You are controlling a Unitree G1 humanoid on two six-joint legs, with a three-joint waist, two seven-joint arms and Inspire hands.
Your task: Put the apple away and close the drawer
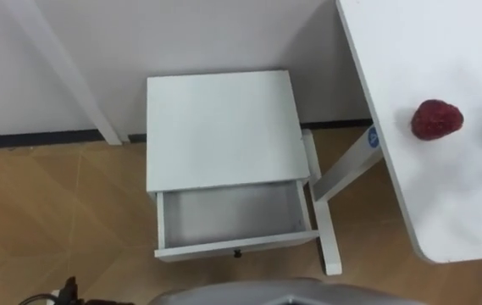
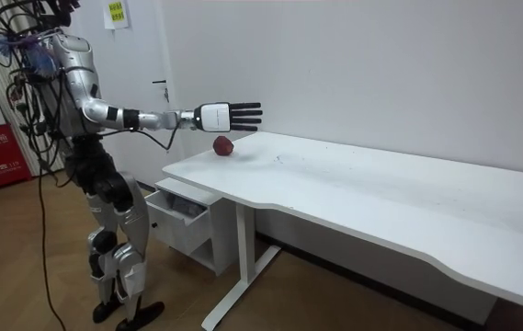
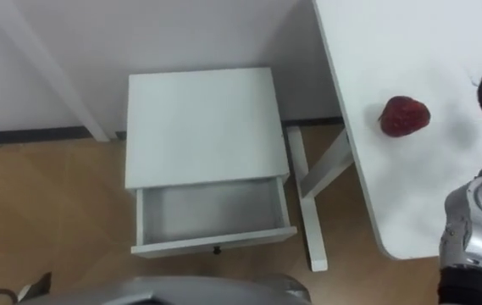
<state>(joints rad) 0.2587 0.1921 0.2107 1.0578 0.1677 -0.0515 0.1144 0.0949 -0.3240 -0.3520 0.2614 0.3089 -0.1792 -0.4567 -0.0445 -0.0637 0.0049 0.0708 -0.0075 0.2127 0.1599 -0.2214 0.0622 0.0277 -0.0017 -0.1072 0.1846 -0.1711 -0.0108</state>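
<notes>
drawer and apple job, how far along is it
Done: the drawer stands pulled open, with nothing seen inside. In hand: the right hand is stretched out over the table, fingers straight, near the apple but not holding it. Left: grasp the apple, put it in the drawer, push the drawer shut.

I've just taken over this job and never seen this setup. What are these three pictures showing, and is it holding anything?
It is a walking humanoid robot with fingered hands. Two pictures come from the camera eyes on its head, looking down; the third comes from a camera across the room. The robot stands by a white table on which a red apple lies. Its right hand hovers near the apple with straight fingers, holding nothing. Before it stands a small cabinet whose drawer is open and empty.
</notes>
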